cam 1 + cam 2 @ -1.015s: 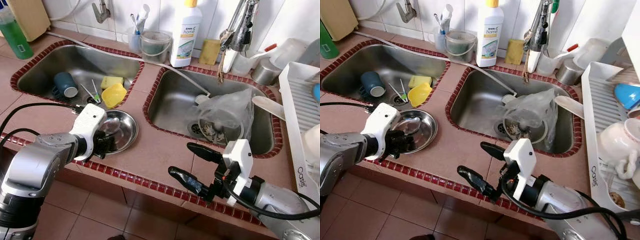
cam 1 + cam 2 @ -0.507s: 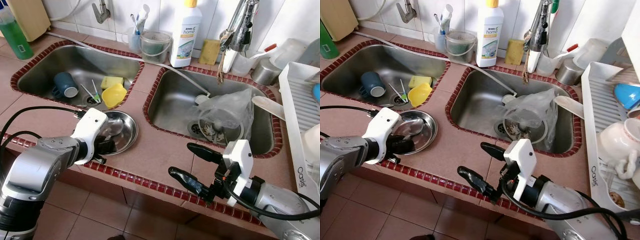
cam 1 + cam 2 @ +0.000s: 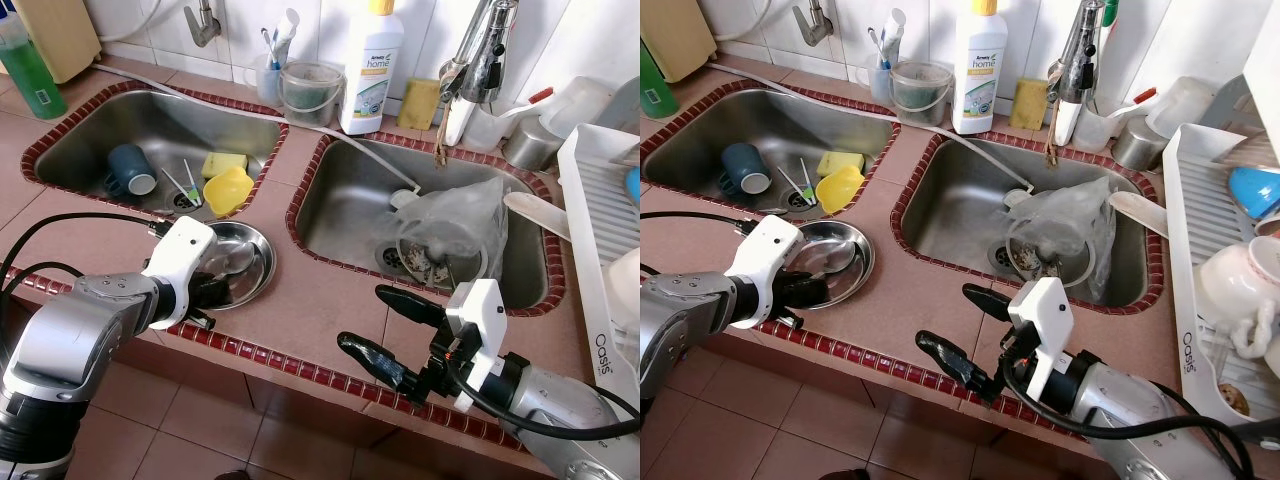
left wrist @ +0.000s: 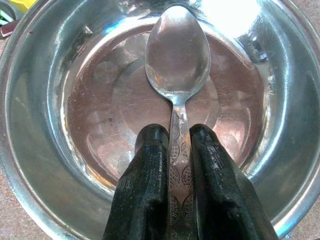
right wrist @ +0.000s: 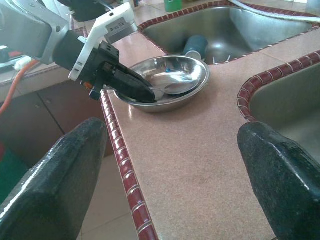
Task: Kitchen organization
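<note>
A round steel bowl [image 3: 266, 260] sits on the tiled counter in front of the left sink's right end, near the front edge. A metal spoon [image 4: 177, 55] lies inside it, scoop facing up. My left gripper [image 4: 179, 134] is shut on the spoon's handle, with its fingers reaching over the bowl's near rim. From the head camera the left gripper [image 3: 213, 291] is at the bowl's front left. My right gripper [image 3: 364, 320] hangs open over the counter's front edge, in front of the right sink, with nothing between its fingers [image 5: 59, 176].
The left sink [image 3: 150, 125] holds a blue mug [image 3: 130, 170], a yellow sponge [image 3: 223, 163] and a yellow cup [image 3: 228, 190]. The right sink [image 3: 345, 205] holds a plastic bag [image 3: 455, 225]. A detergent bottle [image 3: 372, 65] stands at the back. A white dish rack [image 3: 600, 250] is on the right.
My left gripper has drawn back slightly toward the counter's front edge, still shut on the spoon in the bowl. The right arm has not moved.
</note>
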Tool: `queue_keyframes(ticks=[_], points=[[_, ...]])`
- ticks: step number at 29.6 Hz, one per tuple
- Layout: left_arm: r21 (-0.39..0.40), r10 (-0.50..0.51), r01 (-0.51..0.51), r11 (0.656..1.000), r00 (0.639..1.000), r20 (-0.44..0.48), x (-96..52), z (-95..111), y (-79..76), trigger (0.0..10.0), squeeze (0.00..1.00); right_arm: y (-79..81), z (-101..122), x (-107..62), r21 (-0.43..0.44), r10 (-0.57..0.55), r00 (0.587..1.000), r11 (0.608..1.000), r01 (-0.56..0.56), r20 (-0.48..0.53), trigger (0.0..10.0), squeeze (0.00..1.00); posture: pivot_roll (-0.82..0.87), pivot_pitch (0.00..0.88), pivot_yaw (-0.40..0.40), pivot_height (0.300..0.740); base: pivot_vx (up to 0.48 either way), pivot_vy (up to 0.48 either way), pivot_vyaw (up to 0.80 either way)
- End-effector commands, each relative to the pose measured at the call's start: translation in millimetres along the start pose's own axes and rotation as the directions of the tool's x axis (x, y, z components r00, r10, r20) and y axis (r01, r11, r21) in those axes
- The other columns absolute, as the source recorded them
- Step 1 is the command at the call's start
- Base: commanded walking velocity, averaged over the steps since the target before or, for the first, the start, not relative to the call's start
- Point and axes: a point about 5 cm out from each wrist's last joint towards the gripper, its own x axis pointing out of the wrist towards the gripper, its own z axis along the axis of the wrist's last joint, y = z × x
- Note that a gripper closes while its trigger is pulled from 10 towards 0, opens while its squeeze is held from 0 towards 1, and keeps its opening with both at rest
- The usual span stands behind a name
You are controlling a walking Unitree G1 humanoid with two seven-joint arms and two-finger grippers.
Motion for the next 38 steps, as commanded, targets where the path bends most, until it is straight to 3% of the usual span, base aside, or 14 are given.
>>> queue_keyframes(ticks=[1,8,9,10,11,15,21,26,27,29,30,34,37,38], points=[[-0.006,0.007,-0.006,1.000,1.000,0.024,-3.3,5,2.8,0.0,0.00,1.1,6,-1.7,-0.017,0.005,1.000,1.000,-0.004,0.022,10.0,0.00,0.17,0.155,-0.047,0.740,0.000,0.000,0.00],[-0.063,0.029,-0.021,0.998,0.992,0.123,-16.7,27,16.9,0.0,0.00,-1.3,7,0.3,-0.024,0.006,1.000,1.000,-0.005,0.025,10.0,0.00,0.17,0.143,-0.058,0.740,0.000,0.000,0.00],[-0.066,0.033,-0.023,0.998,0.988,0.152,-22.0,33,23.0,2.5,0.00,-2.6,7,1.0,-0.027,0.007,1.000,1.000,-0.007,0.025,10.0,0.00,0.17,0.138,-0.060,0.740,0.000,0.000,0.00],[-0.067,0.032,-0.021,0.998,0.985,0.169,-23.8,35,24.9,8.2,0.00,-3.2,7,1.2,-0.029,0.008,1.000,1.000,-0.007,0.025,10.0,0.00,0.18,0.134,-0.062,0.740,0.000,0.000,0.00],[-0.072,0.026,-0.012,0.997,0.978,0.207,-26.4,40,25.9,10.0,0.00,-3.8,7,1.6,-0.031,0.008,1.000,0.999,-0.007,0.026,10.0,0.00,0.18,0.134,-0.062,0.740,0.000,0.000,0.00],[-0.081,0.069,-0.045,0.996,0.947,0.315,-28.8,52,31.7,10.0,0.00,-6.7,9,4.4,-0.039,0.006,0.999,0.999,-0.004,0.042,10.0,0.00,0.18,0.120,-0.067,0.740,0.000,0.000,0.00],[-0.035,0.184,-0.193,0.981,0.844,0.504,-16.2,58,25.2,10.0,0.00,-22.7,17,16.0,-0.044,-0.112,0.981,0.992,0.121,0.159,10.0,0.00,0.18,0.097,-0.075,0.740,0.000,0.000,0.00],[-0.133,0.229,-0.189,0.973,0.718,0.657,1.3,62,2.8,10.0,0.00,-55.4,30,26.3,0.013,-0.389,0.869,0.914,0.405,0.304,10.0,0.00,0.18,0.080,-0.073,0.740,0.000,0.000,0.00],[-0.133,0.229,-0.189,0.973,0.718,0.657,1.3,62,2.8,10.0,0.00,-55.4,30,26.3,0.013,-0.389,0.869,0.914,0.405,0.304,10.0,0.00,0.18,0.080,-0.073,0.740,0.000,0.000,0.00],[-0.186,0.206,-0.107,0.977,0.709,0.675,20.8,54,-14.8,10.0,0.00,-73.3,27,30.7,-0.021,-0.554,0.764,0.805,0.593,0.332,10.0,0.00,0.17,0.067,-0.069,0.740,0.000,0.000,0.00],[-0.186,0.206,-0.107,0.977,0.709,0.675,20.8,54,-14.8,10.0,0.00,-73.3,27,30.7,-0.021,-0.554,0.764,0.805,0.593,0.332,10.0,0.00,0.17,0.067,-0.069,0.740,0.000,0.000,0.00],[-0.296,0.162,0.076,0.952,0.697,0.698,36.3,46,-29.6,10.0,0.00,-85.5,17,33.9,-0.063,-0.673,0.661,0.684,0.727,0.331,10.0,0.00,0.17,0.047,-0.067,0.740,0.000,0.000,0.00],[-0.244,0.157,0.033,0.969,0.677,0.718,42.5,45,-31.3,10.0,0.00,-93.4,14,36.5,-0.085,-0.732,0.587,0.599,0.796,0.345,10.0,0.00,0.16,0.036,-0.064,0.740,0.000,0.000,0.00],[-0.244,0.157,0.033,0.969,0.677,0.718,42.5,45,-31.3,10.0,0.00,-93.4,14,36.5,-0.085,-0.732,0.587,0.599,0.796,0.345,10.0,0.00,0.16,0.036,-0.064,0.740,0.000,0.000,0.00]])
